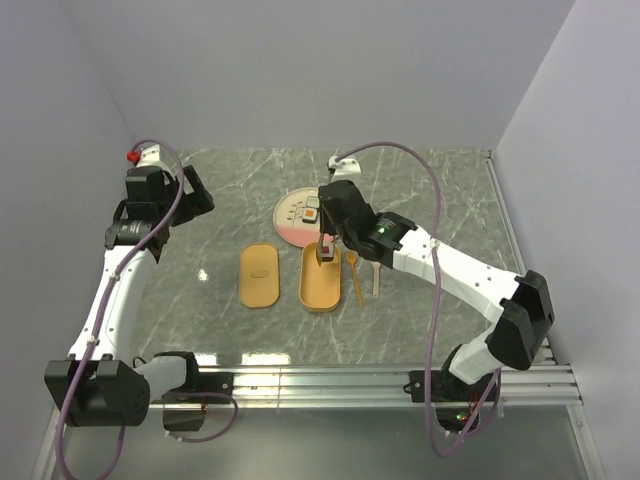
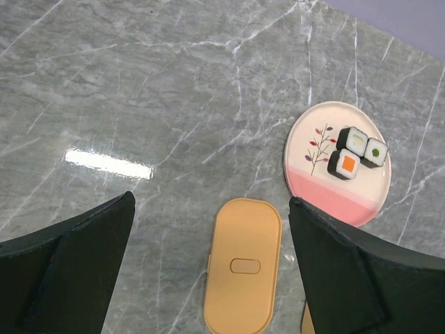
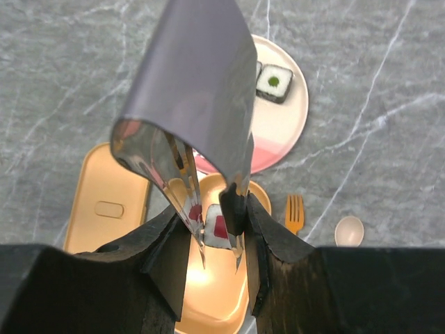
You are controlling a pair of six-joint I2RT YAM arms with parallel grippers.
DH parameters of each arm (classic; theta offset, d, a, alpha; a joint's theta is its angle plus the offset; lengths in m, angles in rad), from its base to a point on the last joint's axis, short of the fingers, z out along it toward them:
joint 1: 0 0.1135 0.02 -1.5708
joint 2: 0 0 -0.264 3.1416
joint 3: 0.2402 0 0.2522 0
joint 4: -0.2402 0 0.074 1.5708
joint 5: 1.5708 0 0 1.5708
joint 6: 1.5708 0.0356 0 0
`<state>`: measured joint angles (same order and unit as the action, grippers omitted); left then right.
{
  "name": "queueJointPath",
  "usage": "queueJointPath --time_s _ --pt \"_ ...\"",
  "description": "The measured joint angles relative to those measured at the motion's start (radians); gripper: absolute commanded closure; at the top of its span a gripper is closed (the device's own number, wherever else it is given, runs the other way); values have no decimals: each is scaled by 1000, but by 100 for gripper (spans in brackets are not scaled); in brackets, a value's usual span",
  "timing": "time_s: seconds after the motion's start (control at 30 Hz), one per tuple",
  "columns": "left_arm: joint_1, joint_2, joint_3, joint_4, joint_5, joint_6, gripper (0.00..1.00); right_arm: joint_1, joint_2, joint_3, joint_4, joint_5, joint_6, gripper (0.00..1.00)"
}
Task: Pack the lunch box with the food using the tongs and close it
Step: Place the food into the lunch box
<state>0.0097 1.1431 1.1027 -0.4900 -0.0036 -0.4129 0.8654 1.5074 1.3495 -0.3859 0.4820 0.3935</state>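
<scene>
Black fingers (image 3: 268, 243) of the right gripper (image 3: 208, 229) fill the near edge of the right wrist view, squeezed around the tongs (image 3: 191, 118), whose polished steel arms run down to tips pinching a sushi piece (image 3: 217, 226) with a red centre. That piece hangs over the open lunch box (image 3: 208, 292), low inside its far end. The step in hand looks like the drop. Done well, it means lowering until the roll sits on the box floor, then easing the squeeze just enough for the springy arms to part, and lifting straight up so the tips don't drag the rice. Placing it toward one end would leave room for the rest.

On the far side, three more rolls (image 2: 360, 153) wait close together on the round pink-and-cream plate (image 2: 306, 149), dark-wrapped with white rice and green or orange middles. The box is smooth tan-orange plastic, oblong with rounded ends. Its flat lid (image 2: 243, 275), with a small oval dent, lies on the grey marbled table (image 2: 139, 83) just left of the base. An orange fork (image 3: 295, 212) and a beige spoon (image 3: 348, 229) lie to the right. The left gripper (image 2: 208, 271) hovers well away on the left, jaws spread wide and empty.
</scene>
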Motion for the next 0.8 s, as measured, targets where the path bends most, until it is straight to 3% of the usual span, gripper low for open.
queueJointPath --time_s 0.8 --pt "-29 -10 -3 -2 3 4 1 3 160 31 -18 23 37 82"
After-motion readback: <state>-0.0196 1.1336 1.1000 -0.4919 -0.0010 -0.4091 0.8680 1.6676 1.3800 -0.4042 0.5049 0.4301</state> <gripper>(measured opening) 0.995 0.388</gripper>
